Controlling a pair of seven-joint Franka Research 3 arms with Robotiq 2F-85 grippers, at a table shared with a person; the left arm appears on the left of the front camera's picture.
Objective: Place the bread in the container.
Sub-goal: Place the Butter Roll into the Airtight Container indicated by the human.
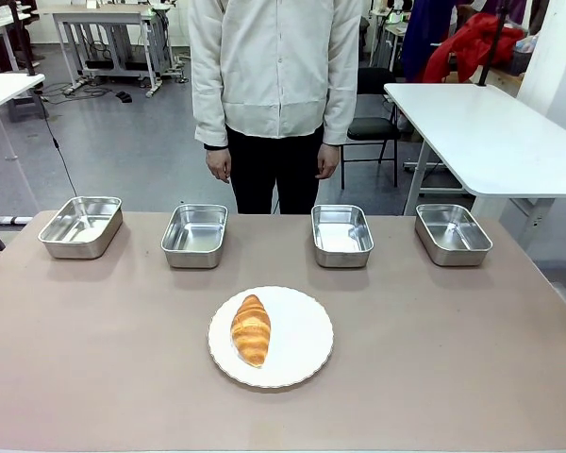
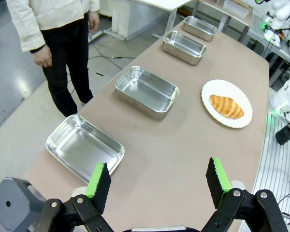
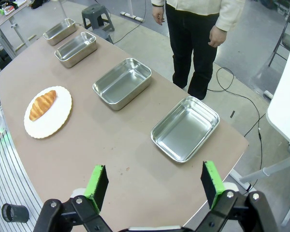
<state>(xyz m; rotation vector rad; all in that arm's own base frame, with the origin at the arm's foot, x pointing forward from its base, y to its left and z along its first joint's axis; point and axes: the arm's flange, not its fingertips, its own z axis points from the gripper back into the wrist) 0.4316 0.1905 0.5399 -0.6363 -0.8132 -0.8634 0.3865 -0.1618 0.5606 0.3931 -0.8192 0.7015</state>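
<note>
Croissant [image 1: 251, 328], golden-brown, on round white plate [image 1: 302, 342]; my left tool [image 2: 158, 186], right tool [image 3: 155, 186] released, empty. Hard squeeze could crush it; wrong shiny steel tray [image 1: 193, 258] possible (four alike).

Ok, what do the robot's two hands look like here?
Both alike: the left hand and right hand each have two black fingers with bright green pads on the inner faces, joined by black linkage bars with silver pivot bolts.
</note>
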